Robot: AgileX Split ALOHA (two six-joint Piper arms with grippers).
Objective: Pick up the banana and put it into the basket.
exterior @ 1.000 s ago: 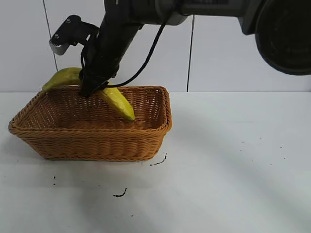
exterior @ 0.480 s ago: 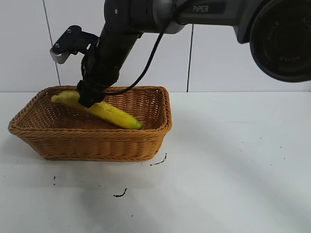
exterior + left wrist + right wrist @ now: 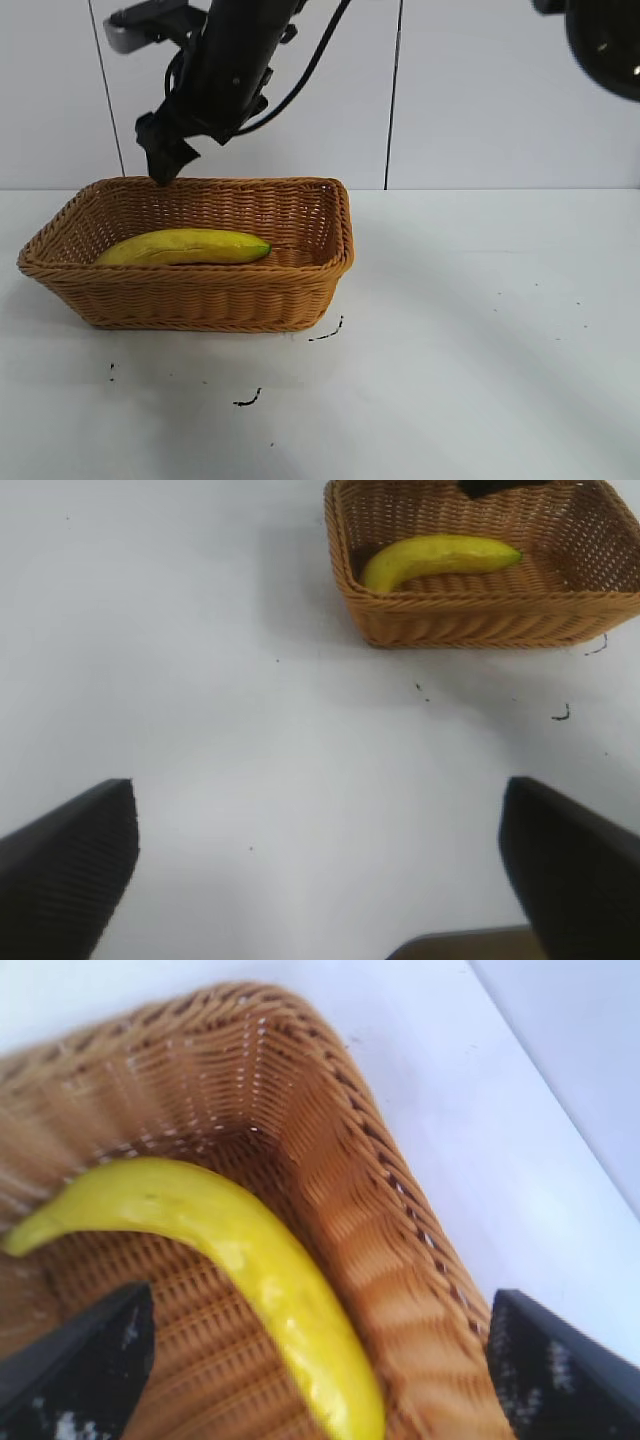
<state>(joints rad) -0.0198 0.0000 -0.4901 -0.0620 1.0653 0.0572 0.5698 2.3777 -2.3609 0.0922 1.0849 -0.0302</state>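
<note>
White tabletop against a white panelled wall, with a few small dark scuff marks on the surface in front of the basket.

The banana lies flat on the floor of the basket, running lengthwise, nothing touching it. In the right wrist view the banana curves along the inside of the basket's woven wall, and the left wrist view shows it resting inside the basket too.

The right gripper hangs above the basket's back rim, clear of the banana, pointing down at a slant. Its fingers are spread wide (one at each side of the wrist view) and hold nothing.

The left gripper sits well away from the basket over bare table, its fingers also wide apart and empty.
</note>
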